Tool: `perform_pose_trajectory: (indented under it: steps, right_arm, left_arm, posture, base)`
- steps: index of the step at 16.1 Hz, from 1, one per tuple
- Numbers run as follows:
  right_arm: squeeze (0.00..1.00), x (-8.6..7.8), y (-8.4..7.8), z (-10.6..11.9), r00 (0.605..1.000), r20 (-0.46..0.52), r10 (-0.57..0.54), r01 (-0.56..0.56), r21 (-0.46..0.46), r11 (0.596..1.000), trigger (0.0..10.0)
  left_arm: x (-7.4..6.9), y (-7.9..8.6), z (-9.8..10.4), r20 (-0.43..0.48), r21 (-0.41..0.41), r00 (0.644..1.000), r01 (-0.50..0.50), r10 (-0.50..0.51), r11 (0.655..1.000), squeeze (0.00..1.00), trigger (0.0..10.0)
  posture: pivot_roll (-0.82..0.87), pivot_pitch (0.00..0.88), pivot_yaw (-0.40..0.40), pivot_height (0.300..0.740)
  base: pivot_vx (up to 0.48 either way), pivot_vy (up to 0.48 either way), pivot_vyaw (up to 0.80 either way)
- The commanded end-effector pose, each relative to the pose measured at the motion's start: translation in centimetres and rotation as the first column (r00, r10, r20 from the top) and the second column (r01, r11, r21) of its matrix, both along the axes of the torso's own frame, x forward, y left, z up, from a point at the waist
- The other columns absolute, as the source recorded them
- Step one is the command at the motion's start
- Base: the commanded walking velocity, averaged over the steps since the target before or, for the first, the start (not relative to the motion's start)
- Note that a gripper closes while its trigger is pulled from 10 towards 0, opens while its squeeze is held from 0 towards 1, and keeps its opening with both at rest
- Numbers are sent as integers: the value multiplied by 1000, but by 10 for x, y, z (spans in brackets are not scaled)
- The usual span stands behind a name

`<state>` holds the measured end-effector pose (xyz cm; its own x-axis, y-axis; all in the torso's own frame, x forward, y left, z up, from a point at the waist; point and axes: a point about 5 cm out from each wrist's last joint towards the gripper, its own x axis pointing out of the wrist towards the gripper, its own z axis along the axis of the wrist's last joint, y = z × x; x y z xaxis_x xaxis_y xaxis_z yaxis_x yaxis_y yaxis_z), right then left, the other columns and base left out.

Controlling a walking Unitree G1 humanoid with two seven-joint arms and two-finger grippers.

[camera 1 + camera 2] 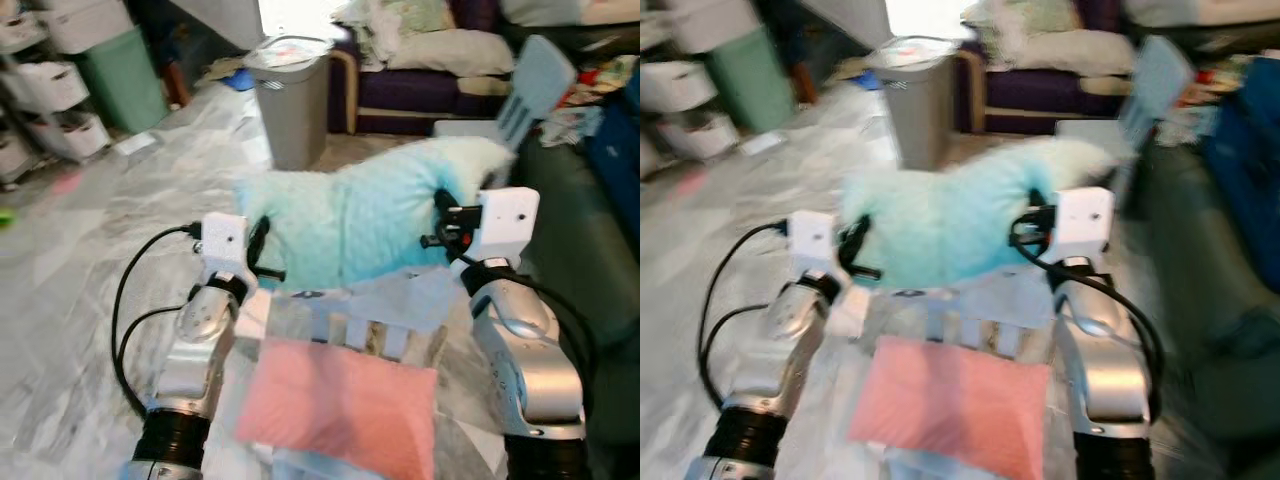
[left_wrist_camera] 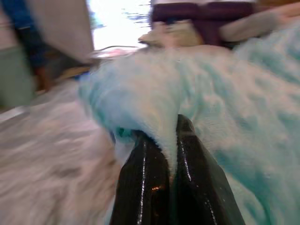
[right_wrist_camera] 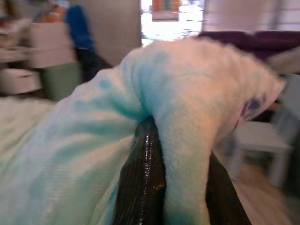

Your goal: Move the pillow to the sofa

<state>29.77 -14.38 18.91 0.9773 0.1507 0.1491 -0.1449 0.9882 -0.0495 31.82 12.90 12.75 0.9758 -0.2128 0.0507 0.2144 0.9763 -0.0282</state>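
Note:
A fluffy light-turquoise pillow (image 1: 360, 215) hangs in the air in front of me, held between both arms. My left gripper (image 1: 262, 248) is shut on its left edge; in the left wrist view the black fingers (image 2: 145, 183) pinch a fold of the fabric (image 2: 225, 108). My right gripper (image 1: 442, 222) is shut on the pillow's right edge, the plush cover (image 3: 187, 117) bulging between its fingers (image 3: 145, 183). A purple sofa (image 1: 420, 90) piled with cushions stands farther back. A pink pillow (image 1: 345, 405) lies on a small light-blue chair (image 1: 385, 320) just below my arms.
A grey bin (image 1: 293, 105) stands ahead on the marble floor (image 1: 90, 240), between me and the sofa. A dark green sofa (image 1: 590, 250) runs along my right. White storage drawers (image 1: 55, 85) and a green bin (image 1: 125, 75) stand at the far left. Another light-blue chair (image 1: 520, 100) stands ahead on the right.

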Motion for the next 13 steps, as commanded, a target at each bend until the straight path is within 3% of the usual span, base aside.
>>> perform_pose_trajectory:
  steps: [1,4,6,10,13]
  right_arm:
    - [0,0,2,8,1000,27,8,-8,6,1000,10000]
    - [0,-1,4,6,1000,14,21,-21,15,1000,10000]
    - [0,-3,8,3,999,-3,39,-39,20,999,10000]
    - [0,-8,8,-1,999,-32,42,-41,27,999,10000]
    - [0,-11,6,-3,998,-51,41,-40,23,999,10000]
  left_arm:
    - [0,1,5,9,-19,1000,4,-4,1000,0,10000]
    - [-1,0,3,-8,-31,1000,8,-8,999,0,10000]
    - [-1,5,0,-49,-106,998,-33,28,994,0,10000]
    - [-6,6,-4,-75,-118,997,-41,32,992,0,10000]
    - [-10,2,-8,-102,-129,995,-30,17,991,0,10000]
  posture:
    - [-130,0,71,740]
    - [-128,0,68,740]
    - [-128,0,64,740]
    - [-134,0,60,740]
    - [-148,0,61,740]
  base:
    - [0,0,0]
    - [0,0,0]
    - [0,0,0]
    - [0,0,0]
    - [0,0,-715]
